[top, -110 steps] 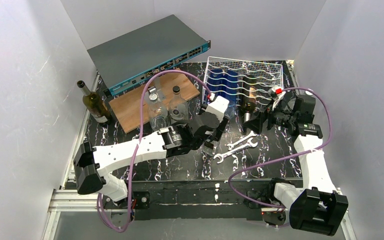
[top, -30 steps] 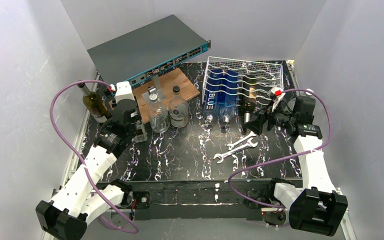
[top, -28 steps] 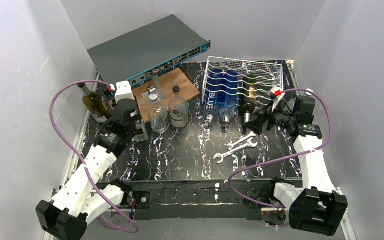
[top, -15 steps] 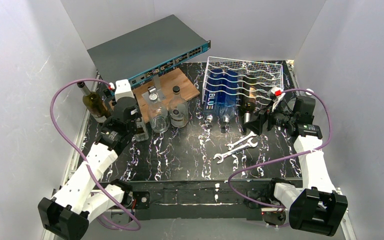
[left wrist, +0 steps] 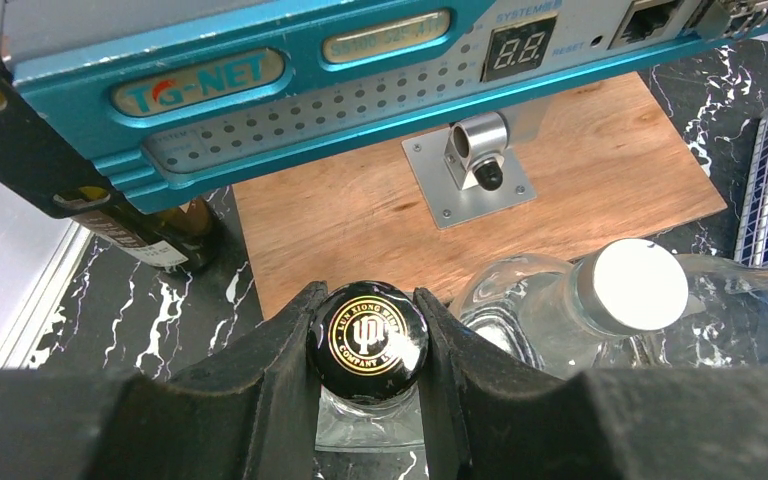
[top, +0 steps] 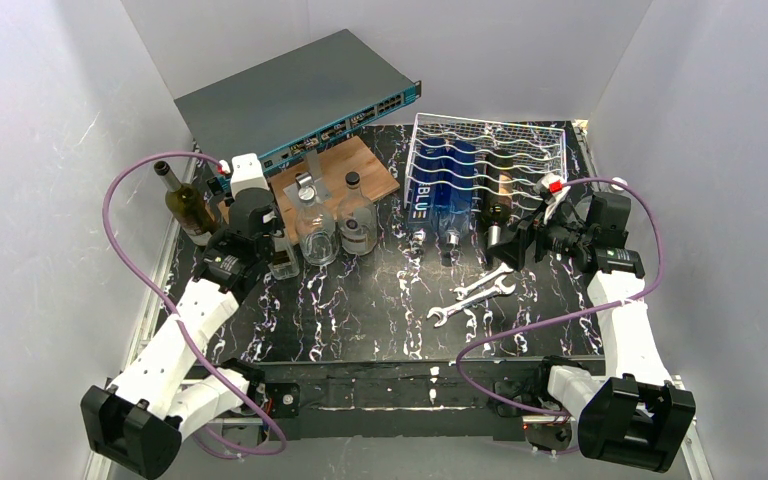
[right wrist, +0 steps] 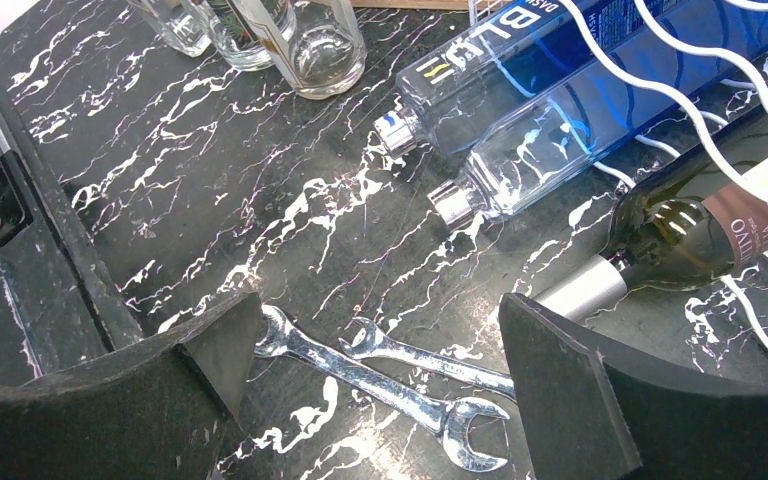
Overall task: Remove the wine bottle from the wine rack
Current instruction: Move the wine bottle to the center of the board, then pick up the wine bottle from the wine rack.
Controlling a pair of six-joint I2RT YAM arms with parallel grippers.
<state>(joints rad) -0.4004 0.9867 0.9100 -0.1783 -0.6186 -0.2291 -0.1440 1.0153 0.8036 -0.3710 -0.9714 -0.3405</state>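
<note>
The white wire wine rack (top: 520, 140) stands at the back right. In it lie a dark wine bottle (top: 501, 196) (right wrist: 695, 228) with a tan label and two blue bottles (top: 440, 185) (right wrist: 550, 90), necks toward me. My right gripper (top: 517, 243) (right wrist: 380, 350) hangs open just in front of the wine bottle's silver-capped neck, with nothing between its fingers. At the left, my left gripper (top: 278, 250) (left wrist: 368, 350) is shut on the black cap of a small clear glass bottle (top: 282, 264) (left wrist: 368, 342), upright beside the wooden board (top: 360, 160) (left wrist: 570, 190).
Two steel wrenches (top: 472, 292) (right wrist: 390, 372) lie side by side below the right gripper. A grey-and-teal network switch (top: 300, 100) (left wrist: 260, 70) rests on the board. A dark bottle (top: 188, 205) stands far left. Two clear bottles (top: 335, 228) stand by the board.
The left arm has carried the clear bottle from the table's middle to the left, and in the last second edged slightly toward the back. The right arm has not moved.
</note>
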